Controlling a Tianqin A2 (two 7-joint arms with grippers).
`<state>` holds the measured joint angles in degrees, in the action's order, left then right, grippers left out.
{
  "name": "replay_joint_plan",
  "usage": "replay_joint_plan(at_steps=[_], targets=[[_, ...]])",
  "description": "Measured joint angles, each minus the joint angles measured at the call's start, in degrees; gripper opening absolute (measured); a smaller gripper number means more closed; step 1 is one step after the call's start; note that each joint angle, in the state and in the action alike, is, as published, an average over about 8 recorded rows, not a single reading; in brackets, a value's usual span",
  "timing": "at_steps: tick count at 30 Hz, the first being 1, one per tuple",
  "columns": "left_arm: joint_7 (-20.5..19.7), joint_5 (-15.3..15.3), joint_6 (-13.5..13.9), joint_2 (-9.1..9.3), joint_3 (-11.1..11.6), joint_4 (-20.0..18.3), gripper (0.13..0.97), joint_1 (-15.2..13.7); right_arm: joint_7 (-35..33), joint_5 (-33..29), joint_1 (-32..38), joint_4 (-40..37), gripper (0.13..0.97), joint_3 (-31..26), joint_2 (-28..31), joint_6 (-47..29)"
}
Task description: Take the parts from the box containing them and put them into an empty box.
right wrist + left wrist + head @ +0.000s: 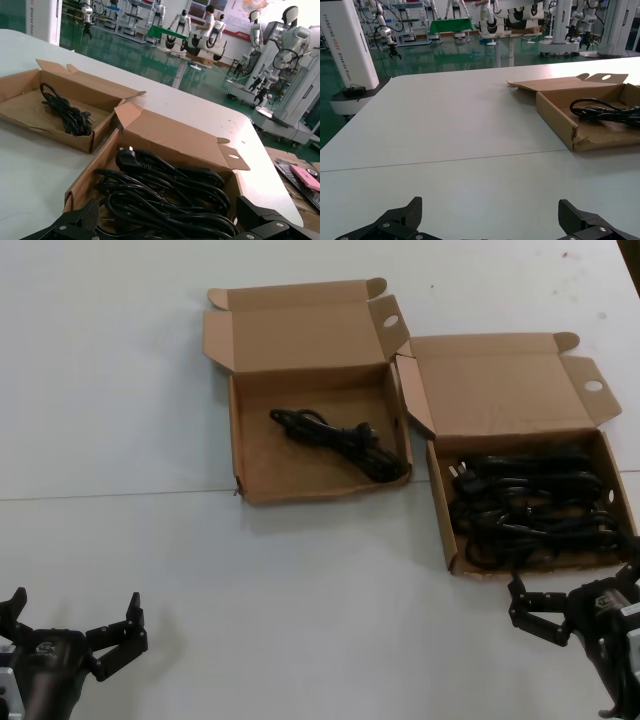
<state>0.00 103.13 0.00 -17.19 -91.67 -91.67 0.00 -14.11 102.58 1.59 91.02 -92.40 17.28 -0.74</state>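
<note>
While one cable point(338, 440) lies in the squarer box point(250, 450), perhaps five or six remain heaped in the wider box point(441, 510), both the left gripper point(72, 625) and right gripper point(575, 592) spread and empty.

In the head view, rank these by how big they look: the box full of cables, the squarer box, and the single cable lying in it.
1. Box full of cables and squarer box: they look much alike, and I won't rank one above the other.
2. Single cable: clearly smallest, a thin bundle inside the squarer box.
</note>
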Motion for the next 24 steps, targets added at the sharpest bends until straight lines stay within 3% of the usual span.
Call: replay_joint_plan(at_steps=[24], targets=[[0.00, 0.00, 0.00, 0.00, 0.00, 0.00, 0.966, 0.00, 0.00, 0.00, 0.00, 0.00, 0.966, 0.00, 0.00, 0.00]])
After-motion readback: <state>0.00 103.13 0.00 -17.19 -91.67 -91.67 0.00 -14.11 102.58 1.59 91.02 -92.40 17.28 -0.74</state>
